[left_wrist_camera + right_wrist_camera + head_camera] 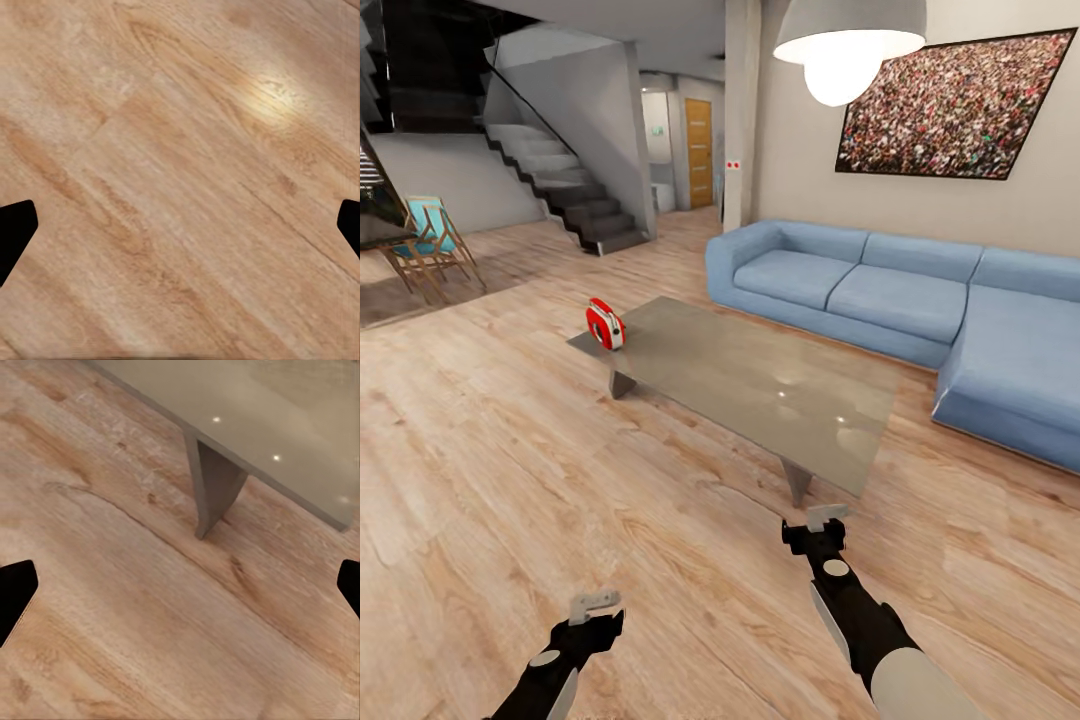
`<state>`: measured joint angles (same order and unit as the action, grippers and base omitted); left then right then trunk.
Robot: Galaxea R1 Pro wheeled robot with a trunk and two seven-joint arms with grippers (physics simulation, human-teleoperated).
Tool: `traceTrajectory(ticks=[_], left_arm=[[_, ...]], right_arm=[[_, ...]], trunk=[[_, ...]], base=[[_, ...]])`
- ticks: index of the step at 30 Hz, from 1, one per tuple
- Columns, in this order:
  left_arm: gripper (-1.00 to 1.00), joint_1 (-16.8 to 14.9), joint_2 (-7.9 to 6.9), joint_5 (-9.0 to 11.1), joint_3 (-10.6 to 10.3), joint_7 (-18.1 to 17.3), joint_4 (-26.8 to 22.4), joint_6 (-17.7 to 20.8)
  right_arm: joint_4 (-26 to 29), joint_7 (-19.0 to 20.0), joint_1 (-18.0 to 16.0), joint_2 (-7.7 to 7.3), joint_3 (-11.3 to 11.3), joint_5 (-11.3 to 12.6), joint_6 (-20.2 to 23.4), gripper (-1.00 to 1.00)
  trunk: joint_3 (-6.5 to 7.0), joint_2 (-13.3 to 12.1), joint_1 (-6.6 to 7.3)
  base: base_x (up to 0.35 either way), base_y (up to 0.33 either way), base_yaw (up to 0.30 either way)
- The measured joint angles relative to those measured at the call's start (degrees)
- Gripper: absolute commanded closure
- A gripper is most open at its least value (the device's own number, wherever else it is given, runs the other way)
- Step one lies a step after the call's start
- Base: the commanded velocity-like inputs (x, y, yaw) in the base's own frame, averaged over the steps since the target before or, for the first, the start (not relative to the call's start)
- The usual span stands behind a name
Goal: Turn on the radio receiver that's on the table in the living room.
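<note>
The red radio receiver (604, 324) stands upright on the far left corner of the low grey-beige table (760, 385) in the living room. Both arms hang low over the wood floor, short of the table. My left gripper (596, 601) is far from the radio, and the left wrist view has its dark fingertips (15, 225) wide apart over bare planks, so it is open. My right gripper (827, 517) hovers just before the table's near corner, also open; its wrist view looks onto the table top (247, 405) and one grey leg (214, 484).
A light-blue sectional sofa (900, 290) wraps the table's far and right sides under a framed crowd picture (955, 105). A pendant lamp (850, 45) hangs above. Stairs (570, 190) and a deck chair (430, 240) lie back left. Open floor (490, 450) stretches left of the table.
</note>
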<state>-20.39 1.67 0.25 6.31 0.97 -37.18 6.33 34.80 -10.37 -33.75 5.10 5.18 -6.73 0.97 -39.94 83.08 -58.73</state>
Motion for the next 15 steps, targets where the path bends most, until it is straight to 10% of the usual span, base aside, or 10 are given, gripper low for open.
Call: traceTrajectory(ticks=[15], left_arm=[[-1.0,0.0,0.0,-0.02,-0.02,0.0,-0.09,0.0]], right_arm=[[0.0,0.01,0.0,0.0,0.0,0.04,0.0,-1.0]], trunk=[[-0.79,0.0,0.0]], base=[[0.0,0.0,0.234]])
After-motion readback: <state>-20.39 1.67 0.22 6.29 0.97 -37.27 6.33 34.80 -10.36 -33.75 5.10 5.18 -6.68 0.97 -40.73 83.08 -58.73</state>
